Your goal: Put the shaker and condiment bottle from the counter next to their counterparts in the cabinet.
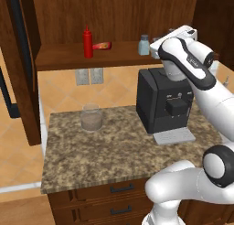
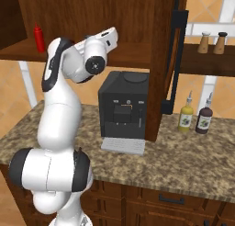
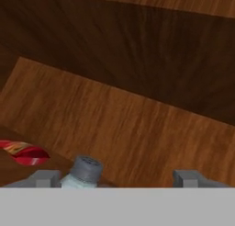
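Observation:
On the cabinet (image 1: pixel 59 59) shelf stand a tall red squeeze bottle (image 1: pixel 87 42) and, right of it, the squat red condiment bottle (image 1: pixel 102 45) lying on its side with its yellow label showing. A pale blue-grey shaker (image 1: pixel 144 45) with a grey cap stands further right, just left of my gripper (image 1: pixel 156 41). In the hand view my gripper (image 3: pixel 117 179) is open, and the shaker (image 3: pixel 85 172) stands free between the fingertips, close to the left one. The condiment bottle (image 3: pixel 23 152) lies to its left. The right base view has the squeeze bottle (image 2: pixel 39 38) left of my raised hand.
A black coffee machine (image 1: pixel 164 100) stands on the granite counter (image 1: pixel 105 160) under the shelf, right below my arm. A glass jar (image 1: pixel 91 117) sits at the counter's back left. Two sauce bottles (image 2: pixel 186 117) stand on the counter at right, beyond the cabinet's side wall (image 2: pixel 163 59).

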Robot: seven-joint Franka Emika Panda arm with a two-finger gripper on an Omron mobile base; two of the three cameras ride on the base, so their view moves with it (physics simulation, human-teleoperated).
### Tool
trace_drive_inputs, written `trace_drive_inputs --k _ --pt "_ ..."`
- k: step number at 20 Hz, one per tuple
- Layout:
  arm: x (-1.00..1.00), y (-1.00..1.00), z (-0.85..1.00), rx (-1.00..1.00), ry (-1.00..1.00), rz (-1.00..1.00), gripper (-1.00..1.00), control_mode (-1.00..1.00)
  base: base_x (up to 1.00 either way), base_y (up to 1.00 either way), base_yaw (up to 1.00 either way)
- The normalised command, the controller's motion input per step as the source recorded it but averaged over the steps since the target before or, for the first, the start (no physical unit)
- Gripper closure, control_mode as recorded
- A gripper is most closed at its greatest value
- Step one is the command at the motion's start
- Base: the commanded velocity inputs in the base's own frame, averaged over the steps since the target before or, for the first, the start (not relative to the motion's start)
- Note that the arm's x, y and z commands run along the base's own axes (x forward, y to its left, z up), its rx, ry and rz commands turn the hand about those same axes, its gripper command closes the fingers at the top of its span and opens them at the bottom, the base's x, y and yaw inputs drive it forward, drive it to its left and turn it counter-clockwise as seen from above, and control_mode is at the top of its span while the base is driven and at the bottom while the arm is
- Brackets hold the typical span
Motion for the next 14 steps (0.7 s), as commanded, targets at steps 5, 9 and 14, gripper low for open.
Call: trace_drive_inputs --k 5,9,14 --pt "-0.37 0.00 0.01 -0.01 -0.07 0.01 -1.00 -1.00 0.00 0.00 0.00" --pt "-0.73 0.00 0.04 -0.02 -0.16 0.00 -1.00 -1.00 0.00 0.00 0.00" --pt "-0.91 0.03 -0.15 -0.01 -0.08 0.00 -1.00 -1.00 0.00 0.00 0.00"
